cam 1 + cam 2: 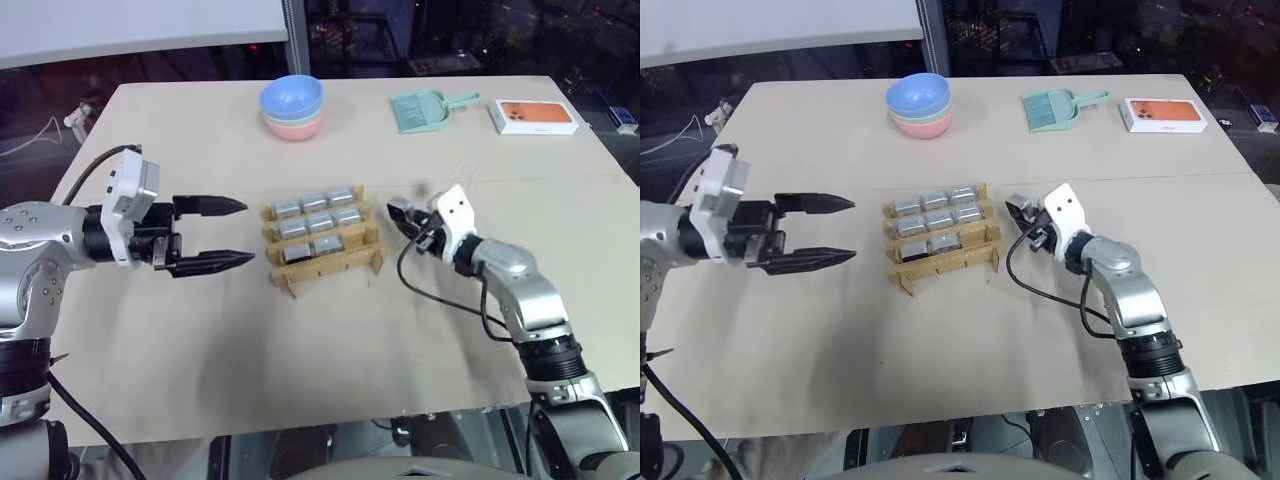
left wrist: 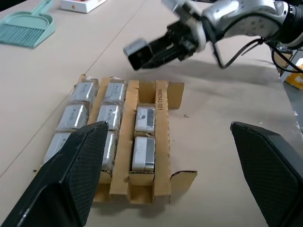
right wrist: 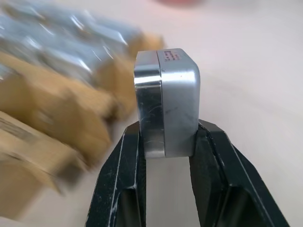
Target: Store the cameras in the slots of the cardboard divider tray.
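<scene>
- The right gripper [image 1: 403, 216] is held just off the right side of the cardboard divider tray [image 1: 322, 243], pointing toward it roughly level, with the forearm angled up from the near right of the table [image 1: 200, 340].
- Its fingers [image 3: 208, 156] are clamped on a camera [image 3: 166, 101], which is held clear of the table surface.
- The left gripper [image 1: 225, 235] is held to the left of the tray, pointing right at it, jaws spread wide with nothing between them.
- In the right wrist view the held camera is seen edge-on: a silvery-grey block with rounded corners, pinched across its thin sides.
- In the left wrist view eight cameras [image 2: 144, 152] are seen lying in the tray slots, with one slot of the row nearest the right gripper unfilled.
</scene>
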Tool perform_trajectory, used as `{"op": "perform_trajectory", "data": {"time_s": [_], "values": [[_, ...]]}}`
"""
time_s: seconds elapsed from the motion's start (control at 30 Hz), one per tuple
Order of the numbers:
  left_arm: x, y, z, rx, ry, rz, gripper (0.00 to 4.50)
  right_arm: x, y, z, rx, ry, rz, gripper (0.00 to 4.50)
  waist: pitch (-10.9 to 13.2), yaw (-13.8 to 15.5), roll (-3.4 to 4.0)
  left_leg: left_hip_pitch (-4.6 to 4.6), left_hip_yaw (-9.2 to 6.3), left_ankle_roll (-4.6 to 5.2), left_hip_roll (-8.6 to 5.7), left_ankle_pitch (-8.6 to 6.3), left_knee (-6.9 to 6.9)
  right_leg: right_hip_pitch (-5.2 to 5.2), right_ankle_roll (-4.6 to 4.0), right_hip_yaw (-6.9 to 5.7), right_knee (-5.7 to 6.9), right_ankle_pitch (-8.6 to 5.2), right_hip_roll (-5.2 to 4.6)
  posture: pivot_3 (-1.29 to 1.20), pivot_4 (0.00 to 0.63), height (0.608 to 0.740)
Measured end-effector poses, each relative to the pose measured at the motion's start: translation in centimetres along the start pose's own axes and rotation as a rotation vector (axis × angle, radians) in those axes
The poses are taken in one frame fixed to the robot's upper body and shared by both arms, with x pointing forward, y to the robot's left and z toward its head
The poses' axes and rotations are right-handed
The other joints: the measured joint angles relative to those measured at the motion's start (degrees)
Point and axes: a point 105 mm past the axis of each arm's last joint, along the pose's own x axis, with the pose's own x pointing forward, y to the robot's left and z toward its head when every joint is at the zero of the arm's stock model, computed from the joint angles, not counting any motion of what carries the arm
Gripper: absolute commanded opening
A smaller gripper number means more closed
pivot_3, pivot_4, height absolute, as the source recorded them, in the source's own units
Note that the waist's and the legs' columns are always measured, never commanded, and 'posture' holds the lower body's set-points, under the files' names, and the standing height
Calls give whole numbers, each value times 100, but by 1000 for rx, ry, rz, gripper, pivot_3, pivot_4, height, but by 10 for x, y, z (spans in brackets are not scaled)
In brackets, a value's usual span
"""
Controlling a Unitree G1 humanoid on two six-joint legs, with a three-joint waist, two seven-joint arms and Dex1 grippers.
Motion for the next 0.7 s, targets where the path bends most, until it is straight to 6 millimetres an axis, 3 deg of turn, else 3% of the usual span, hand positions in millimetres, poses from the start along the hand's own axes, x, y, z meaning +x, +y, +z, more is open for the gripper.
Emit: {"op": "perform_trajectory", "data": {"time_s": [0.17, 0.33, 0.53, 0.7], "values": [[27, 2, 6, 11, -66, -73, 4291, 5, 30, 42, -173, -115, 178, 721, -1, 15, -2, 0, -1, 0, -1, 0, 3, 2, 1, 0, 2, 1, 2, 0, 150, 740], [47, 9, 5, 19, -83, -104, 4291, 5, 51, 44, -274, -92, 332, 721, -1, 13, -3, -3, 0, 0, -3, 0, 6, 1, 1, 0, 0, 1, 2, 0, 150, 740], [50, 12, 9, 43, -77, -121, 4291, 6, 49, 50, -348, -59, 409, 721, -1, 0, -3, -2, -1, 0, -1, 0, 5, 0, 1, 1, 1, 1, 4, 0, 150, 740], [41, 9, 2, 27, -29, -119, 4291, 6, 22, 19, -461, 159, 471, 721, 0, 2, -2, -3, 1, 1, -1, 0, 7, -1, 0, 2, 0, 0, 3, 0, 150, 740]]}}
